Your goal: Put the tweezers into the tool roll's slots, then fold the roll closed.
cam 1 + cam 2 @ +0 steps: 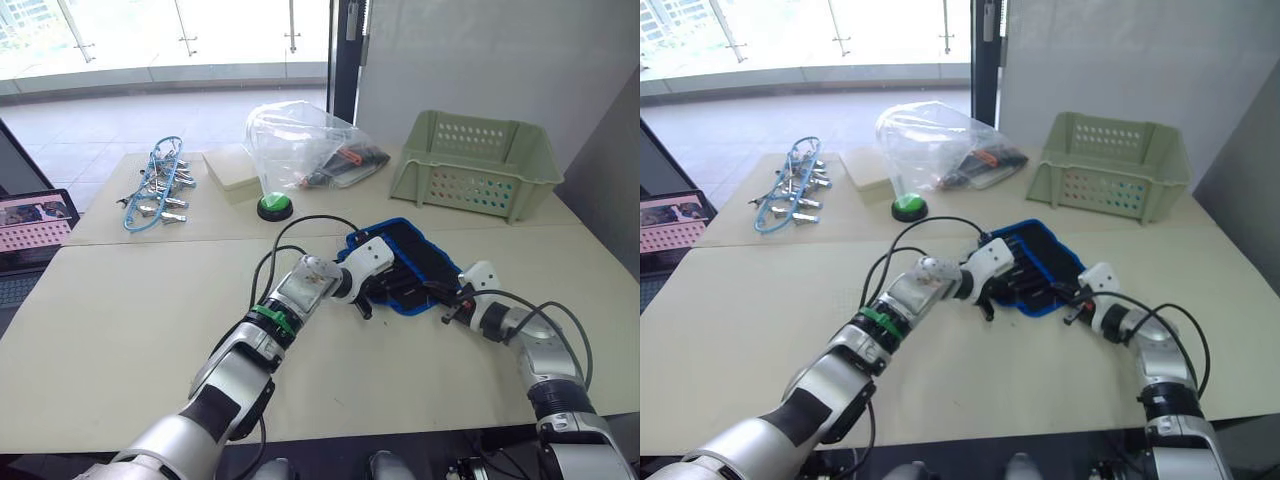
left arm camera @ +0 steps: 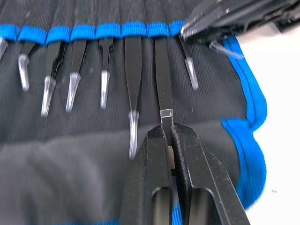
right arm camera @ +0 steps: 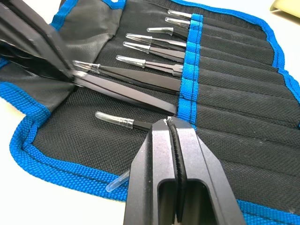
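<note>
Tweezers [image 2: 163, 89], slim, black and pointed, lie seated in your open blue-edged black fabric roll [image 1: 425, 260] mid-table, long axis in line with your left gripper [image 2: 169, 133], clamped on one's tip; right gripper [image 3: 172, 126] is pressed together, empty.

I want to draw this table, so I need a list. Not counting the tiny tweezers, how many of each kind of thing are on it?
Green basket: 1
Clear plastic bag: 1
Green button: 1
Pale box: 1
Bunch of clamps on blue cord: 1
Tool roll: 1
Total: 6
</note>
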### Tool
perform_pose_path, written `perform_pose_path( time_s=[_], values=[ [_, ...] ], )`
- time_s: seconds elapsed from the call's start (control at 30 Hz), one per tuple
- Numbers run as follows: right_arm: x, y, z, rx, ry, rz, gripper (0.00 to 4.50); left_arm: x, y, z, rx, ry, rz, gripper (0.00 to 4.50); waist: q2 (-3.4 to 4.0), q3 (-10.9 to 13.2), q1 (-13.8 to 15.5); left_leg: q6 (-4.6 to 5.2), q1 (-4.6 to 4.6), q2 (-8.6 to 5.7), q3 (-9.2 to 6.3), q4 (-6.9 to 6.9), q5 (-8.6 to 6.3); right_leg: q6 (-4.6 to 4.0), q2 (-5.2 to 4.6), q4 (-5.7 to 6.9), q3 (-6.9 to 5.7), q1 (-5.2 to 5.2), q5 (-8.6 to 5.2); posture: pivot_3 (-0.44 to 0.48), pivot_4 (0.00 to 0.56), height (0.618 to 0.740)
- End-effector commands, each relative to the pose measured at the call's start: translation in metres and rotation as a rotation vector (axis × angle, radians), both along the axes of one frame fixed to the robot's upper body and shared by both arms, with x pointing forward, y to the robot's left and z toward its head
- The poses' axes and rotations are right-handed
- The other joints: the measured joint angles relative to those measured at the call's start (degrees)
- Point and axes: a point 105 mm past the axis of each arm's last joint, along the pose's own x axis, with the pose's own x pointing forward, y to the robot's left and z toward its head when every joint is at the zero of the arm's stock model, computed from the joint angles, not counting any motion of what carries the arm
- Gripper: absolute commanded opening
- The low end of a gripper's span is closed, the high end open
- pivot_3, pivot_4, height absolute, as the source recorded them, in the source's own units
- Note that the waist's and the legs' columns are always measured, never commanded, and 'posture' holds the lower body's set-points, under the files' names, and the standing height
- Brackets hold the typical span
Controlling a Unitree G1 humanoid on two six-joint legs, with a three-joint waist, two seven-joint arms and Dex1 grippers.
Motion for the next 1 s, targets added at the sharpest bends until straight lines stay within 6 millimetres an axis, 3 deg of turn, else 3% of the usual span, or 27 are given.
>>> perform_pose_path(
  time_s=[0.03, 0.4, 0.77, 1.0],
  values=[
    [-0.005, -0.006, -0.018, -0.026, 0.061, -0.024, 0.00, 0.001, -0.011, 0.005, -0.006, -0.027, -0.016, 0.03, 0.00, 0.0, 0.0, 0.00, 0.00, 0.00, 0.02, 0.00, 0.00, 0.00, 0.00, 0.01, 0.00, 0.00, 0.00, 0.000, 0.150, 0.740],
    [-0.011, -0.005, -0.034, -0.012, 0.089, -0.043, 0.00, 0.001, -0.037, 0.011, -0.054, -0.080, -0.029, 0.03, -0.03, 0.0, 0.2, 0.05, 0.00, 0.00, 0.47, 0.05, -0.03, 0.03, -0.01, -0.01, 0.00, 0.04, 0.02, 0.000, 0.150, 0.740],
    [-0.014, -0.004, -0.038, -0.009, 0.097, -0.049, 0.00, -0.016, -0.064, 0.003, -0.021, -0.193, -0.131, 0.03, -0.08, 0.0, 0.2, 0.09, 0.04, 0.00, 0.54, 0.06, -0.05, 0.04, -0.01, 0.00, 0.00, 0.08, 0.02, 0.000, 0.150, 0.740],
    [-0.015, -0.003, -0.038, -0.006, 0.096, -0.048, 0.00, -0.019, -0.069, 0.000, -0.026, -0.185, -0.136, 0.03, -0.25, -0.2, 0.1, 0.20, 0.08, 0.01, 0.55, 0.07, -0.11, 0.05, -0.01, 0.01, 0.00, 0.12, 0.03, 0.000, 0.150, 0.740]
  ],
)
